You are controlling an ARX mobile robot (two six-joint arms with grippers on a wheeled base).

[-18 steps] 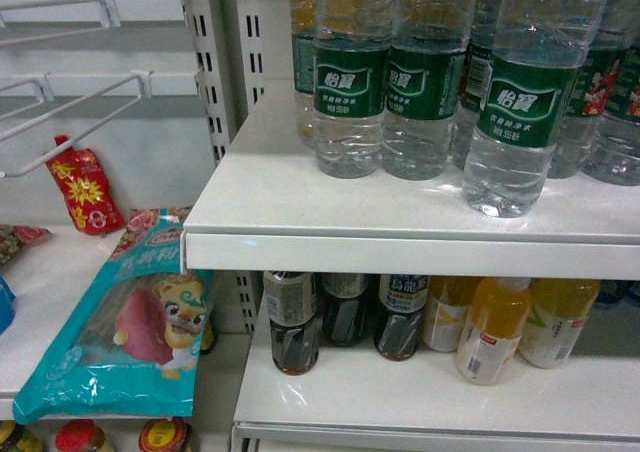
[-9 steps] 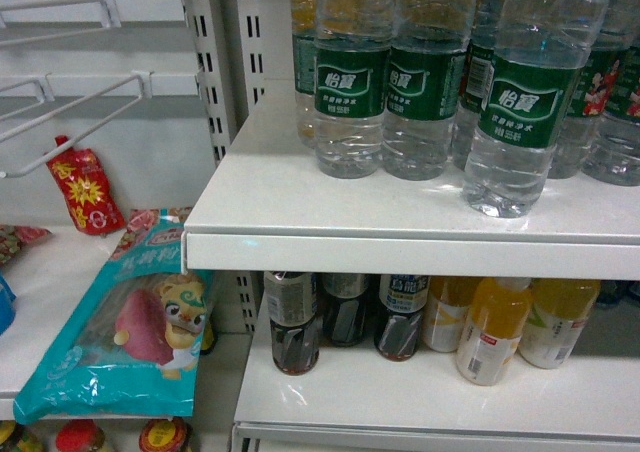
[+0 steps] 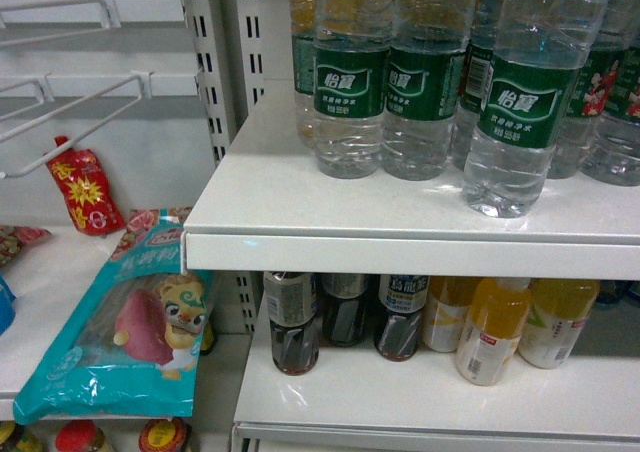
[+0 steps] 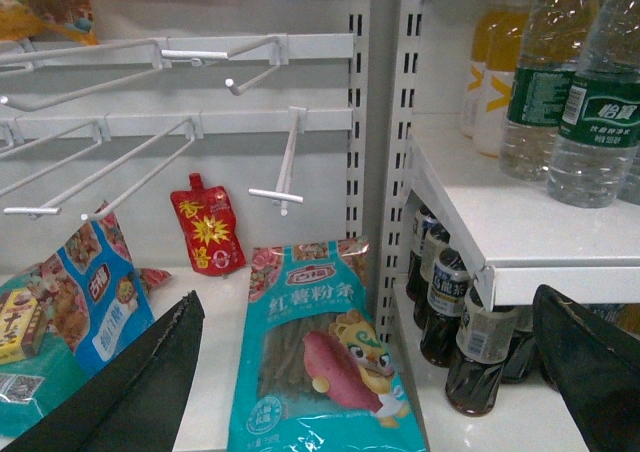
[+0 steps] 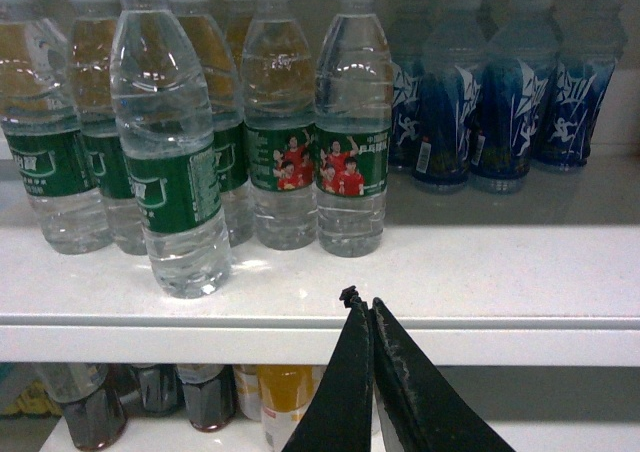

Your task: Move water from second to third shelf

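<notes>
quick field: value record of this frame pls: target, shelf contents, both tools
target: water bottle standing forward of its row, near the upper shelf front edge
upper shelf: more green-label water bottles, blue-label bottles to the right
lower shelf: dark drink bottles, orange juice bottles
left bay: teal snack bag, red pouch, wire hooks
left tool: open, low, holding nothing
right tool: shut, empty, in front of the shelf edge, not touching any bottle

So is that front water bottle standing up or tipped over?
Upright. The water bottle stands on its base near the shelf edge, white cap on top, ahead of the others.
</notes>
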